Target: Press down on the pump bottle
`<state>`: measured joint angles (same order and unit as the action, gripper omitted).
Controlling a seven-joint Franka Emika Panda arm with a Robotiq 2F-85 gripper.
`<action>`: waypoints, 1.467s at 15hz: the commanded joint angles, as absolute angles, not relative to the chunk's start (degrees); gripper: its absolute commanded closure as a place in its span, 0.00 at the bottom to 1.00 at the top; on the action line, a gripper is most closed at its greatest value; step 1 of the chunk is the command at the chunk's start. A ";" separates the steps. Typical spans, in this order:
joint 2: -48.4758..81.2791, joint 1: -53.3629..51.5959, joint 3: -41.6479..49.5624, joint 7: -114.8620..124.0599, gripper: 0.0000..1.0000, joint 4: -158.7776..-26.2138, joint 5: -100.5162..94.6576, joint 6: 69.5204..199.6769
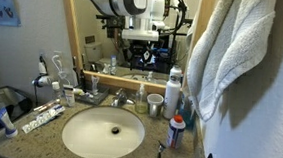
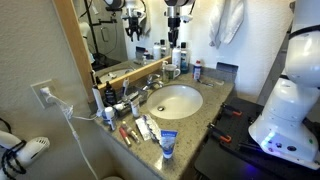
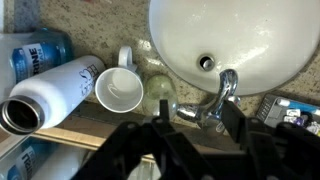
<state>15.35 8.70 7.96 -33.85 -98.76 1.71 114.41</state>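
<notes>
In the wrist view the pump bottle (image 3: 159, 92) is seen from above as a small round yellowish-green shape, a little blurred, in the middle of the frame. It is between the white cup (image 3: 119, 91) on its left and the metal faucet (image 3: 224, 96) on its right. The dark claw (image 3: 190, 145) fills the lower edge of this frame. Its jaws stand apart, a little more than half open. Nothing is seen held in it.

In an exterior view the pump bottle (image 1: 142, 98) stands upright on the bench (image 1: 38, 132), behind the sink (image 1: 103, 134) and close to the mirror frame. Its body is yellowish-green with a slim pump head on top. The long axis is vertical, but which way the nozzle points is too small to tell. Just to its right are the cup (image 1: 156, 105) and the taller white bottle (image 1: 172, 94).

The claw (image 1: 143, 61) hangs above the pump bottle, with a gap between them, not touching it.
</notes>
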 commanded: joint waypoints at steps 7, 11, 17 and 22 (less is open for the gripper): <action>21.18 12.14 4.56 -34.67 1.00 -94.96 3.77 120.76; 22.99 13.35 3.84 -34.97 1.00 -95.09 5.15 124.15; 25.94 14.72 2.88 -35.01 1.00 -94.13 5.61 127.25; 27.80 15.55 1.91 -35.30 1.00 -92.85 5.79 127.31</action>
